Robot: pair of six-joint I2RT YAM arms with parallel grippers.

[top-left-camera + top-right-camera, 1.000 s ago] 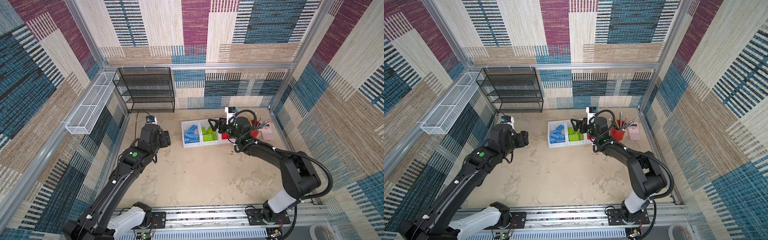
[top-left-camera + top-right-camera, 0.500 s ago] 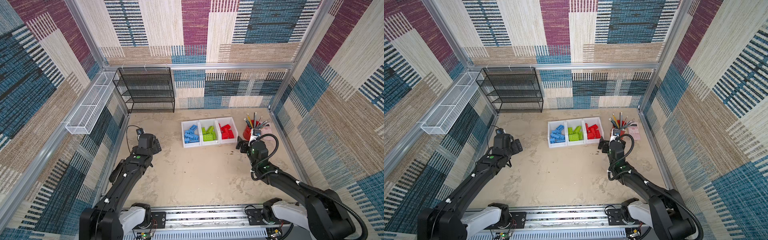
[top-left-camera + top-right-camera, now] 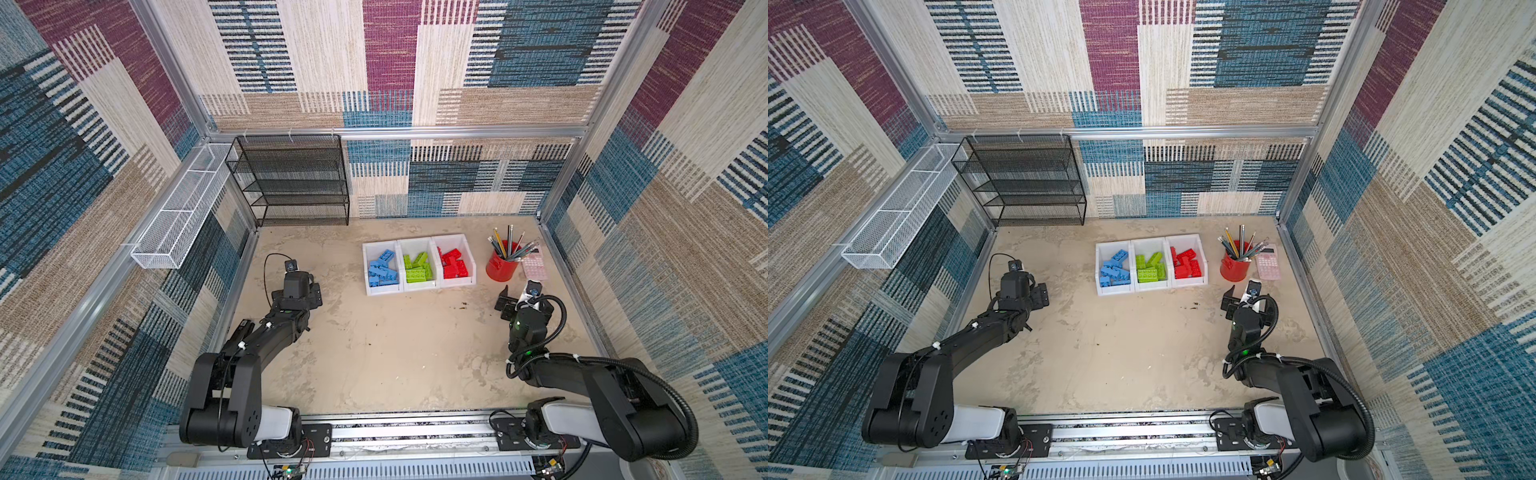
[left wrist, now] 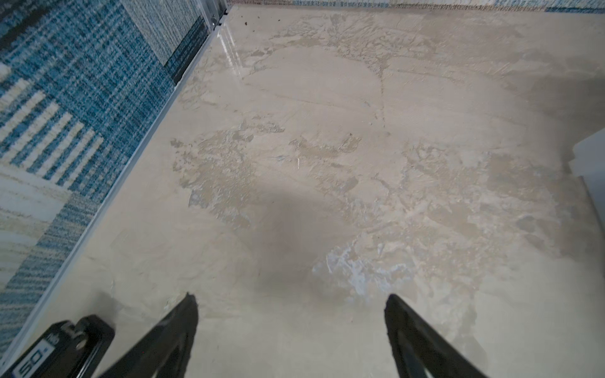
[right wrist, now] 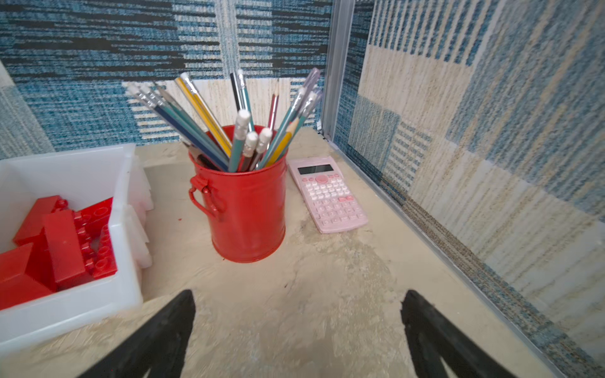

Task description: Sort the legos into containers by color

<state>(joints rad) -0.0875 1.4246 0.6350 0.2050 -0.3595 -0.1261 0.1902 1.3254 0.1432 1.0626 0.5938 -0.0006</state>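
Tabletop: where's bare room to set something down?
The wide middle, from the white bins to the front rail, is bare. So is the strip between black shelf and bins. Crowded: back right, by red pencil cup and calculator.

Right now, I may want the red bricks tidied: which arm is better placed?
Right: the right gripper, open, hangs close to the red bricks; the left gripper is across the table.
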